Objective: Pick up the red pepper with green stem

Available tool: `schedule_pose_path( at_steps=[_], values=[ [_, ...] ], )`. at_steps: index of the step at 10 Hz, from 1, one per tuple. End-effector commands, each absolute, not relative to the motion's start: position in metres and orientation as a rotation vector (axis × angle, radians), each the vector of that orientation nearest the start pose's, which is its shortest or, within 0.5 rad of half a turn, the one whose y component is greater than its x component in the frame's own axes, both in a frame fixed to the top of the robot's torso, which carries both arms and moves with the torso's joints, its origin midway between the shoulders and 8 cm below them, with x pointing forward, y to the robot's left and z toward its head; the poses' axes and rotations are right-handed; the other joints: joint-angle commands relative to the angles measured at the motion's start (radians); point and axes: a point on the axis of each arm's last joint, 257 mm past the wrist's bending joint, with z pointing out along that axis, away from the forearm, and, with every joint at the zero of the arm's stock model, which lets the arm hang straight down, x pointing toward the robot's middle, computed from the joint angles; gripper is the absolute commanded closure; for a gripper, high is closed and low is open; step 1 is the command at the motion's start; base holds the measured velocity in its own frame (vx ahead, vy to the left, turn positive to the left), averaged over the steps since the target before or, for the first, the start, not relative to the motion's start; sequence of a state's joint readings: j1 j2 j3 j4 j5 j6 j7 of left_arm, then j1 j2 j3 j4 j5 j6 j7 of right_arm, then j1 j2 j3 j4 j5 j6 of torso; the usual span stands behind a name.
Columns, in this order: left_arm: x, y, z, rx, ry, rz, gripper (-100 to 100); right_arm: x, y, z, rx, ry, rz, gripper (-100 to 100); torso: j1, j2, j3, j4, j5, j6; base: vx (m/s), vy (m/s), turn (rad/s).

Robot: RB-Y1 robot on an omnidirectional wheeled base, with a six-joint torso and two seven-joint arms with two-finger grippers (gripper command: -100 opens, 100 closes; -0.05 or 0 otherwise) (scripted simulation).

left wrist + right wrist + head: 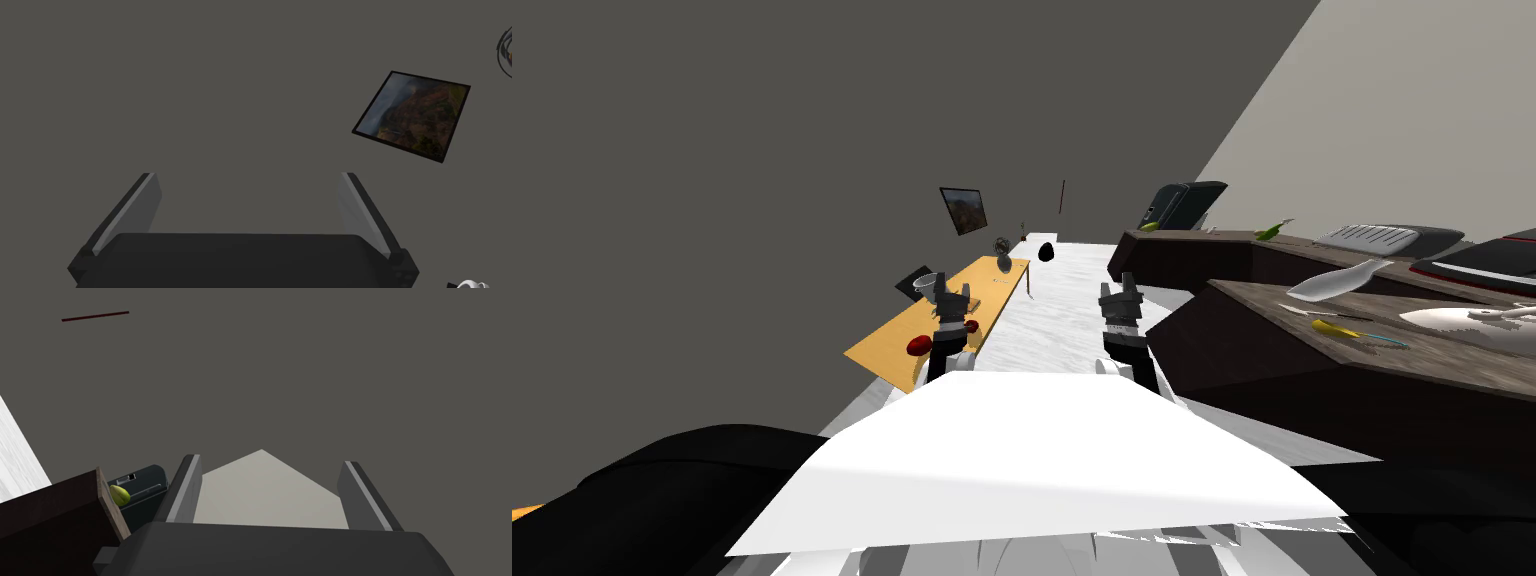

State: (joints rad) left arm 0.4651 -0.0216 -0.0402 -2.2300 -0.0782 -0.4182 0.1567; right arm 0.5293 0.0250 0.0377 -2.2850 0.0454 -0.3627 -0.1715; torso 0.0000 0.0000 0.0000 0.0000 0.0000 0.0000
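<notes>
The left pincer (952,290) is hovering with its fingers spread wide over the orange tabletop (884,355). The right pincer (1119,288) is hanging just as wide, beside the dark tabletop (1272,340). The red pepper (918,345) is lying on the orange tabletop, near its close end, just beside the left arm.

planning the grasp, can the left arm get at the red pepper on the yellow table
Probably yes: the open left tool is close above the yellow table, the red pepper lies just beside it, nothing between. It points at the wall, so it must tip down first.
</notes>
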Motion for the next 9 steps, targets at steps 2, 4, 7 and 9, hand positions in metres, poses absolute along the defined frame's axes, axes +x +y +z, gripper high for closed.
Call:
schedule_pose_path(
  at_steps=[2, 4, 7, 9],
  values=[
    [0.379, 0.255, -0.016, -0.761, 0.738, -1.417, -100, 0.364, -0.272, -0.011, 0.857, 0.67, 1.415, 0, 0.001, 0.0, 0.0, 0.0, 0.0, 0.0, -0.004, 0.011, -0.028],
    [0.387, 0.254, -0.033, -0.769, 0.799, -1.406, -100, 0.364, -0.272, -0.011, 0.857, 0.67, 1.415, 0, 0.002, 0.0, 0.0, 0.0, 0.0, 0.0, -0.008, 0.025, -0.038],
    [0.401, 0.258, -0.066, -0.815, 0.878, -1.383, -100, 0.364, -0.272, -0.011, 0.857, 0.67, 1.415, 0, 0.003, 0.0, 0.0, 0.0, 0.001, 0.0, -0.01, 0.033, -0.057],
    [0.41, 0.261, -0.092, -0.862, 0.924, -1.364, -100, 0.364, -0.272, -0.011, 0.857, 0.67, 1.414, 0, 0.003, 0.0, 0.0, 0.0, 0.001, 0.0, -0.012, 0.037, -0.061]
  ],
)
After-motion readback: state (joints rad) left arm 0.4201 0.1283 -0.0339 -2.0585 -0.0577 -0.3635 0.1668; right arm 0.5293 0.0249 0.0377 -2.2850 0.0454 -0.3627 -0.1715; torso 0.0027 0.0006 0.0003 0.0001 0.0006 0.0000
